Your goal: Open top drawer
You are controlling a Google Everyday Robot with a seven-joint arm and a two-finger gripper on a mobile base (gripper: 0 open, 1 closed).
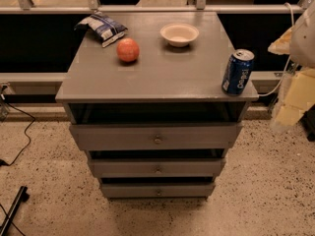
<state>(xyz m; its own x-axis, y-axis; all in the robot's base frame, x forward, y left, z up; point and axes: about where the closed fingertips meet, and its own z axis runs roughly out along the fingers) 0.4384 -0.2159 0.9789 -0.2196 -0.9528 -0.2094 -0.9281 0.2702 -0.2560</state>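
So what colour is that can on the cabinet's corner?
Blue: a Pepsi can, clearest in the camera view. The pincer hangs at the right edge.

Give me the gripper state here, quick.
Gripper: at the right edge of the view, beside the cabinet, away from the top drawer; fully open.

Right of the grey cabinet (162,68), beside the blue can (237,72), the gripper (291,100) is a pale blur, cut off by the right edge. The inside of the top drawer (155,136) is lost in shadow under the cabinet's top. Left of the cabinet, a black cable (27,126) runs off the edge.
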